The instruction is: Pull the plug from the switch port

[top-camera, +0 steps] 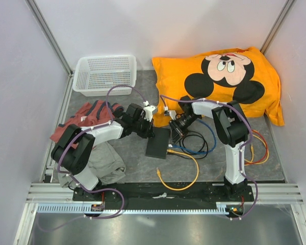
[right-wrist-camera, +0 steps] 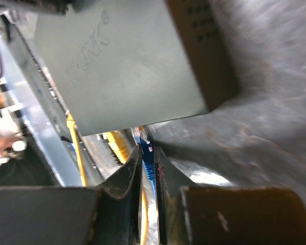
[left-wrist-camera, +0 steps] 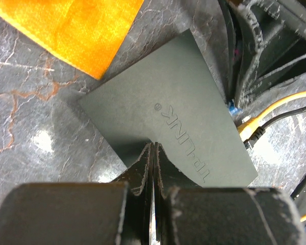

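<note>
Though blurred, plug (right-wrist-camera: 147,164) in right pincer (right-wrist-camera: 147,146).

The left arm (top-camera: 104,131) and right arm (top-camera: 234,158) had black joints and white link shells, each trailed by a looping purple cable (top-camera: 120,87). The left hand (left-wrist-camera: 153,153) and right hand (right-wrist-camera: 147,155) had matte black, rough-edged fingers (left-wrist-camera: 137,178) flecked with pale scuffs.

Lab robot cell: white panel walls (top-camera: 168,25) w/ alu frame posts (top-camera: 48,37), black mounting rail (top-camera: 163,197) at near edge.
</note>
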